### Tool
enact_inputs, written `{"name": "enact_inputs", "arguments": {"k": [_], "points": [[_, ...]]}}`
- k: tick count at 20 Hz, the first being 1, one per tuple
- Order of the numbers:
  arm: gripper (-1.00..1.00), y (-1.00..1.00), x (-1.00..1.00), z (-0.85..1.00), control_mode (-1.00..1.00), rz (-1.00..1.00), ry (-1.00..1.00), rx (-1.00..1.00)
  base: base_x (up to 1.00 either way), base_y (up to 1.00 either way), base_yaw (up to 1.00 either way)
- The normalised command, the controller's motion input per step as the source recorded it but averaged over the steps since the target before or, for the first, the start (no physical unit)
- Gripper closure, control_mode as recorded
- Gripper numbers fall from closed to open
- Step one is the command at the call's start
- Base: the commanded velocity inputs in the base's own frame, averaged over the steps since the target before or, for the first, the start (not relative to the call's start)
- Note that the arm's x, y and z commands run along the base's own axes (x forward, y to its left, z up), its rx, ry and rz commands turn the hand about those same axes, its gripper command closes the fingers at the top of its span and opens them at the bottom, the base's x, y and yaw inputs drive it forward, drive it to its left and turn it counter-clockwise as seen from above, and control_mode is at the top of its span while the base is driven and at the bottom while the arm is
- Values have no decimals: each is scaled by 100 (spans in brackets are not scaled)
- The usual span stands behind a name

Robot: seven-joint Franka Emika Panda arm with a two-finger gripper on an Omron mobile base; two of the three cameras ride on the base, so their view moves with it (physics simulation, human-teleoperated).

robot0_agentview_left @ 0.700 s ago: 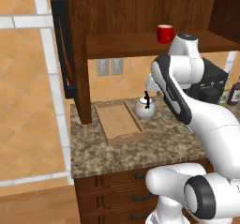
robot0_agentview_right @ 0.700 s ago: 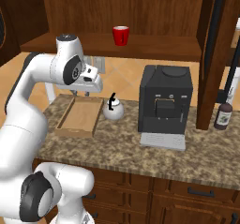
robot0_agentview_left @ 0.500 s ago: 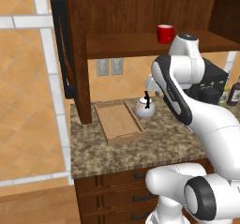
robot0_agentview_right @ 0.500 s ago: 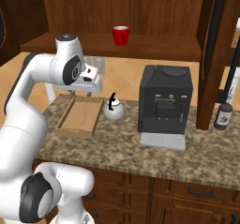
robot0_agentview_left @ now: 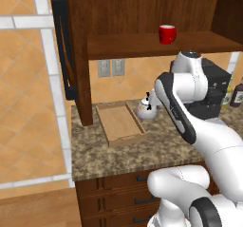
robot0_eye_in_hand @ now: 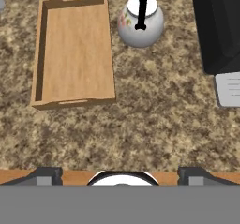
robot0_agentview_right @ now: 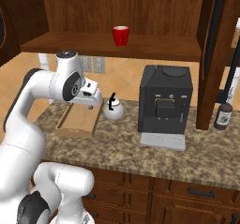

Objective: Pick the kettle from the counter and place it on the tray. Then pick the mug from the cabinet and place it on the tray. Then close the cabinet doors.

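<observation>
The kettle [robot0_eye_in_hand: 140, 23] is seen standing upright on the counter [robot0_eye_in_hand: 154, 120], just right of the tray [robot0_eye_in_hand: 75, 49] and left of the coffee machine [robot0_agentview_right: 164, 101], apart from both. Its thin black handle arches over the top, and in the hand view this arch runs from near to far. The tray is empty and its long axis also runs near to far. The first step, picking the kettle, is judged to be in hand. The gripper [robot0_eye_in_hand: 121, 171] is held above the counter with jaws spread wide, holding nothing. Next, it probably must be moved over the kettle and lowered across the handle. The mug [robot0_agentview_right: 121, 34] is left on the cabinet [robot0_agentview_right: 154, 3] shelf.
</observation>
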Motion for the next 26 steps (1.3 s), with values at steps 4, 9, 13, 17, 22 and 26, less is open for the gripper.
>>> {"name": "enact_inputs", "arguments": {"k": [4, 9, 13, 17, 22, 26], "points": [[-100, -15, 10, -38, -100, 0, 0, 0, 0, 0, 0], [-100, -9, 44, -19, -100, 0, 0, 0, 0, 0, 0], [-100, 0, 44, -4, -100, 0, -1, 0, 0, 0, 0], [-100, 0, 48, 0, -100, 0, 0, 0, 0, 0, 0], [-100, -3, 51, -8, -100, 0, 0, 0, 0, 0, 0], [-100, -5, 39, -22, -100, 0, 0, 0, 0, 0, 0]]}}
